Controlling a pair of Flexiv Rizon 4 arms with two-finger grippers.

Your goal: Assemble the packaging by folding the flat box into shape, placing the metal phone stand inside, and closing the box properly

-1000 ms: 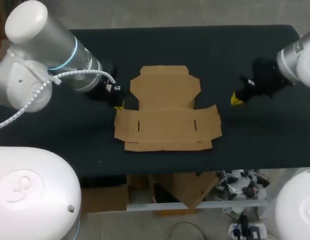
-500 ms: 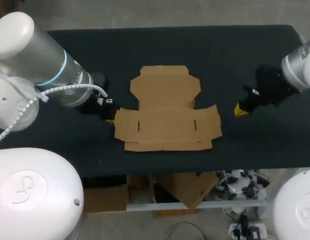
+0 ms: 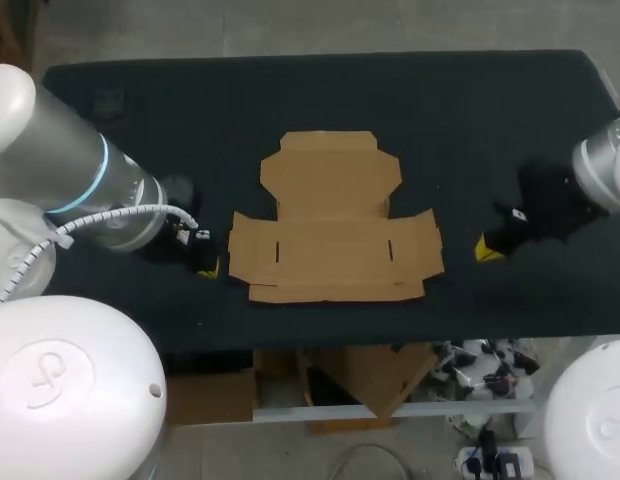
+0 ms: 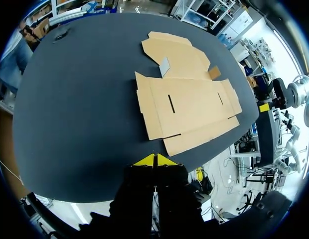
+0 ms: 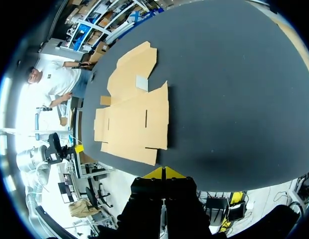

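on the tabletop (image 3: 470, 120): flat box (image 3: 335, 225) is laid unfolded at the middle (flaps spread out)
left fingers (image 4: 145, 161): pressed together, nothing held, near the box's left flap
right fingers (image 5: 155, 173): pressed together, nothing held, kept apart from the box

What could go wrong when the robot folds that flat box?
The flat brown cardboard box lies flat on the black table, so a gripper might slide it instead of lifting a flap. Its near edge sits close to the table's front edge, so a push could tip it off. The left gripper and right gripper are both shut and must open to pinch a flap.
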